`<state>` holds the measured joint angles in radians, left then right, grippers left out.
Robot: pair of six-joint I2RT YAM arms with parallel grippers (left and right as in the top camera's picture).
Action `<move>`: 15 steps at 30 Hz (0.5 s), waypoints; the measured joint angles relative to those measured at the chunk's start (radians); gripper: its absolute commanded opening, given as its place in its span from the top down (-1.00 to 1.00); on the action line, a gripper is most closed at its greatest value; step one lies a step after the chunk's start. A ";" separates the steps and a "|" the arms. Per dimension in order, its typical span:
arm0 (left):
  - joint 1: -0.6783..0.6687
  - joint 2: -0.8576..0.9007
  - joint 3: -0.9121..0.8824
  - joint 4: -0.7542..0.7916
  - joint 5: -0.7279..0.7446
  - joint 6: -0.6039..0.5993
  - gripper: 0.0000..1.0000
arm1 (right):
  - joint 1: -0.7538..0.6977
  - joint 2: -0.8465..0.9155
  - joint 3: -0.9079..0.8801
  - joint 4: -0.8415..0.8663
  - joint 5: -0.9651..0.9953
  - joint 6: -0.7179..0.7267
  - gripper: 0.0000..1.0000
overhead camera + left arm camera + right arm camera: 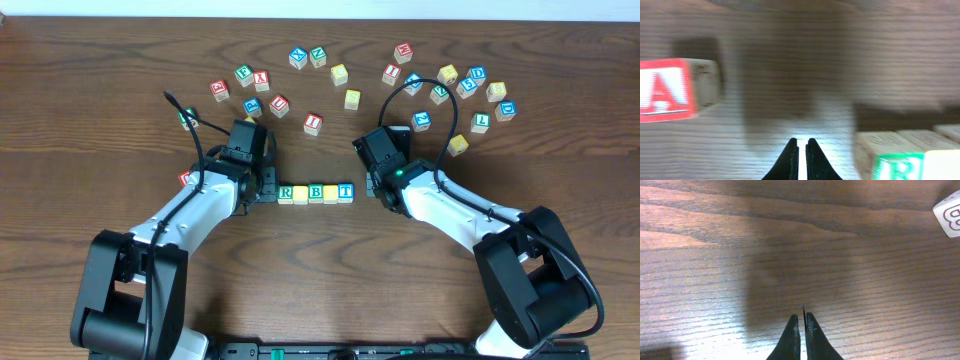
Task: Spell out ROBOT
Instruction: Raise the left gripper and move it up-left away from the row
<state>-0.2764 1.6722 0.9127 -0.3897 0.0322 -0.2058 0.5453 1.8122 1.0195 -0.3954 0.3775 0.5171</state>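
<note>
Jaws on both arms are pressed together and hold nothing; the ROBOT row lies between the two arms.
Overhead, we record the left gripper [266,188] just beside the green R cube [286,192]. A first yellow cube [301,193], green B cube [316,192], second yellow cube [331,193] and blue T cube [346,191] follow in one touching line, with the right gripper [374,186] near its T end. Left wrist: we see closed fingers [790,157] over the table [790,75], a red A cube [662,90] at left and the green R cube at lower right. Right wrist: closed fingers over wood, and one lettered cube [949,214] at the upper right edge.
</note>
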 measured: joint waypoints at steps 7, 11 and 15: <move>0.041 0.000 0.001 -0.014 -0.129 -0.007 0.86 | 0.000 0.000 0.000 0.005 0.000 0.000 0.98; 0.093 0.000 0.011 -0.056 -0.163 -0.008 0.85 | 0.000 0.000 0.000 0.011 0.000 0.000 0.98; 0.135 -0.032 0.019 -0.073 -0.175 -0.008 0.85 | 0.000 0.000 0.000 0.015 0.000 0.000 0.98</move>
<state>-0.1410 1.6405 0.9318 -0.4629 -0.1425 -0.2134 0.5453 1.8122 1.0195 -0.3801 0.3775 0.5171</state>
